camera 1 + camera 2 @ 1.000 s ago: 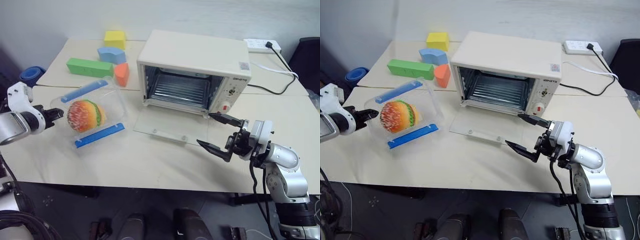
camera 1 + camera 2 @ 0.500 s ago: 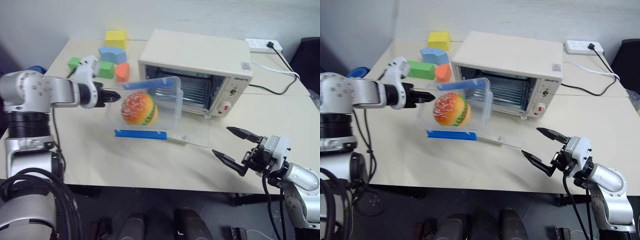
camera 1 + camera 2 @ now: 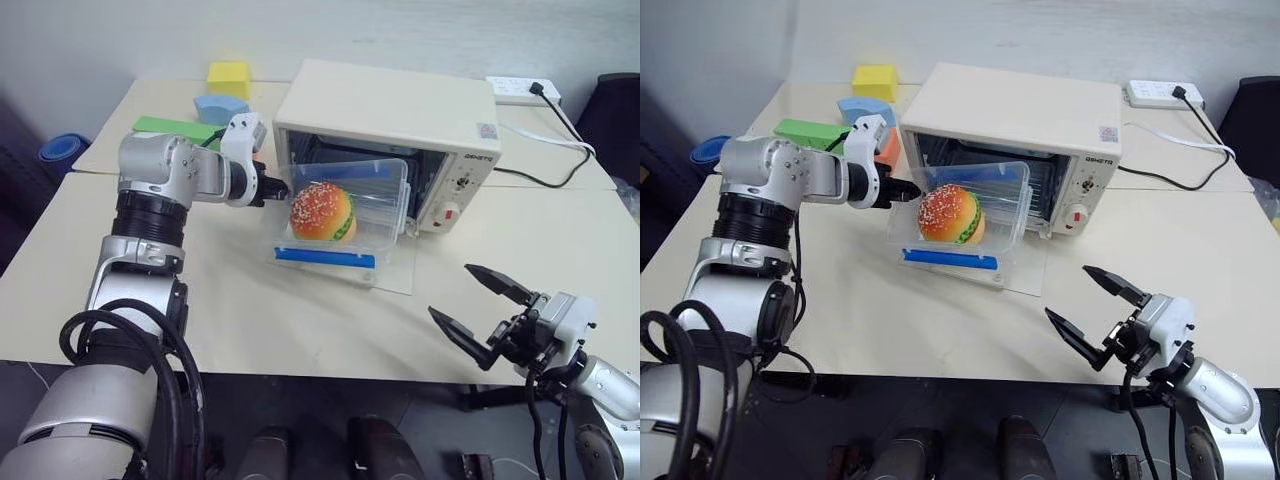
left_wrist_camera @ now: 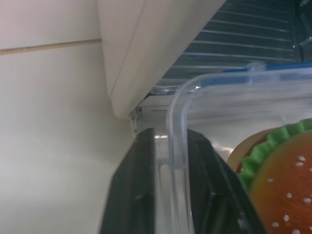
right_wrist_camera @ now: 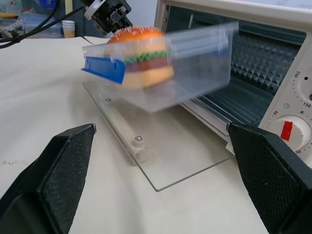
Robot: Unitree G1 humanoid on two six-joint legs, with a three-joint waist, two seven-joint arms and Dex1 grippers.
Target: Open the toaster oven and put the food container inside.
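Over the lowered glass door of the cream-white boxy toaster oven (image 3: pixel 390 125), held in the air at the mouth of the cavity: the small clear plastic food container (image 3: pixel 345 215) with blue side clips and a toy hamburger inside. Pinched by one wall between the black fingers of the left gripper (image 3: pixel 270 187), narrow on the plastic rim. Right gripper (image 3: pixel 482 305) low near the front edge of the beige tabletop (image 3: pixel 250 310), fingers spread wide, holding nothing. Door already open; container not yet on the wire rack, so, by the look of it, insertion and release remaining. Compared with a second ago: container gone from the tabletop left of the oven and carried across to the oven front; right gripper drawn back from the door.
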